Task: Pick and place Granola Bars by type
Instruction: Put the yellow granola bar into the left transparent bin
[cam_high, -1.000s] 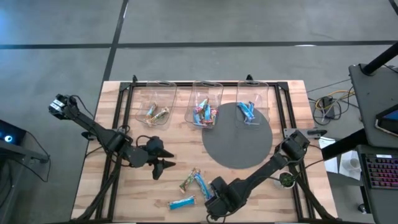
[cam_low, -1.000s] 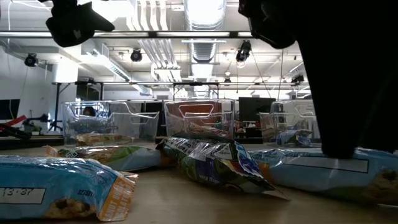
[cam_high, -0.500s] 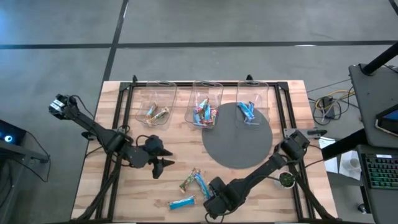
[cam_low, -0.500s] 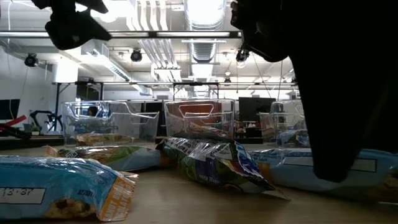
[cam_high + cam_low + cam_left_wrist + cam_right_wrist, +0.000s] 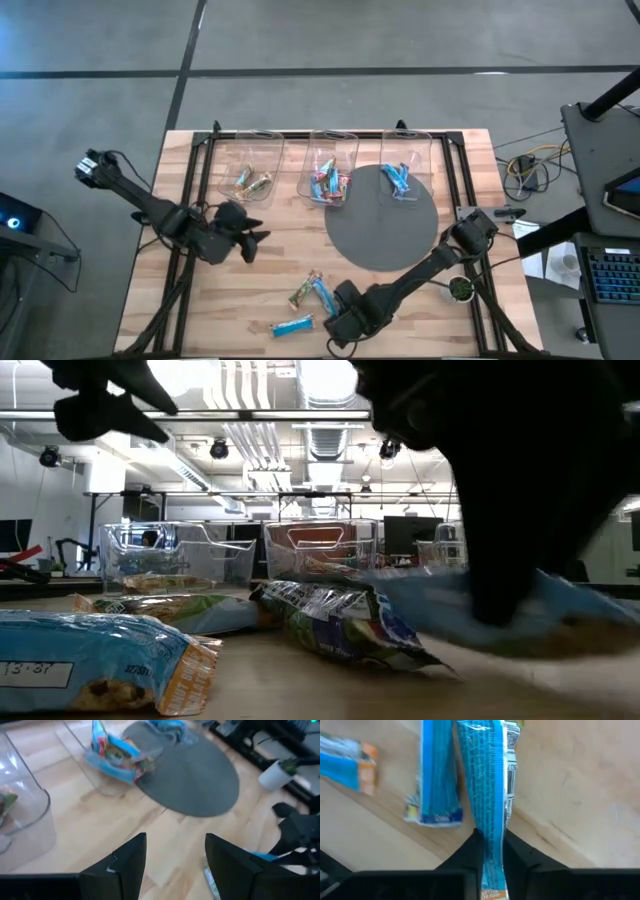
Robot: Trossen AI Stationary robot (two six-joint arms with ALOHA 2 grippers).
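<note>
Granola bars lie on the wood near the front edge: a green-tan one (image 5: pixel 303 290), a blue one (image 5: pixel 292 325) and a blue one (image 5: pixel 322 294) on which my right gripper (image 5: pixel 336 308) is shut. In the low view a dark red-and-blue bar (image 5: pixel 350 625) rests flat beside the green-tan one (image 5: pixel 180 610). My left gripper (image 5: pixel 252 240) hangs open over bare wood at centre left, its fingers (image 5: pixel 130 862) holding nothing. More bars lie in three clear bins (image 5: pixel 330 150) at the far edge. My right gripper pinches the blue bar near one end (image 5: pixel 489 842) between its two fingers, coming from above and pointing steeply down. The wrapper is squeezed narrow in the hold, and the rest of the bar (image 5: pixel 487 775) runs out past the fingertips. In the low view the bar (image 5: pixel 560 615) shows blurred and tilted above the wood.
A round grey mat (image 5: pixel 385 225) lies right of centre, partly under the right bin (image 5: pixel 405 150). The left bin (image 5: pixel 250 160) holds tan bars and the middle one mixed-colour bars. A black frame (image 5: pixel 455 170) borders the table, with bare wood between the arms.
My right gripper has shut on the blue bar, which has tipped up off the wood and now shows blurred. My left gripper has drawn back toward the table's far left and turned, staying open.
</note>
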